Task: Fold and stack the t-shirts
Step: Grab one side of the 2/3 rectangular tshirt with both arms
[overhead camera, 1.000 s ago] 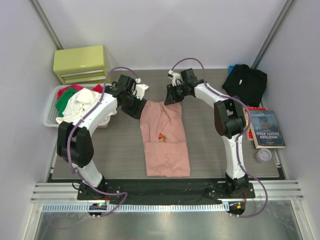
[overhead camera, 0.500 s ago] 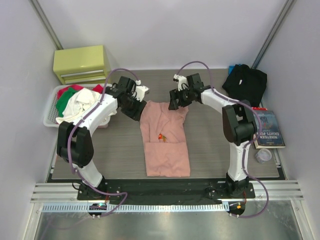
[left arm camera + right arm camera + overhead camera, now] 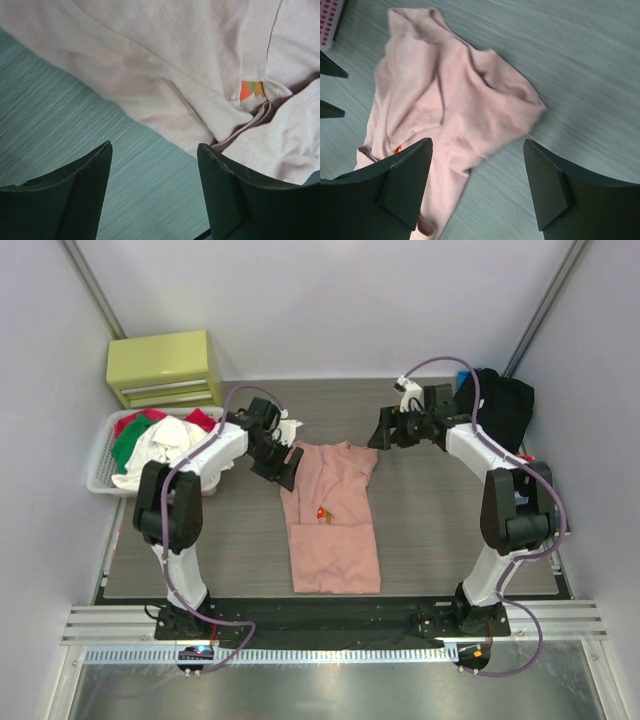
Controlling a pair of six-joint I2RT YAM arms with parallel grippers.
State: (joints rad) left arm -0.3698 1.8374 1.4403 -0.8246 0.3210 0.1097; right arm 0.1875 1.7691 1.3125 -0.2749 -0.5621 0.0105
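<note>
Top external view, from the left: a yellow-green drawer cabinet stands at the far corner. In front of it is a white basket heaped with red, green and white cloth; whether those are tees cannot be told.

Next comes the left pincer, low over the tabletop at the upper left edge of the salmon-pink t-shirt. Its wrist view shows the fingers spread with only bare wood and the shirt's hem between them, pinching nothing.

The pink shirt lies in the middle of the tabletop as a long narrow strip running from far to near. Its sides look already turned in and a layer crosses it about halfway down, beside the small orange print. Its far end is rumpled and uneven.

The right pincer hangs just beyond the shirt's upper right corner, clear of the cloth. Its fingers are spread too, and empty.

Further right, the black t-shirt sits in a crumpled heap at the far corner, with a book nearer along the edge.

By my reading the task is under halfway. The pink tee has its lengthwise fold and a first crosswise fold, but the far end needs smoothing. The black tee is untouched and no stack exists.
</note>
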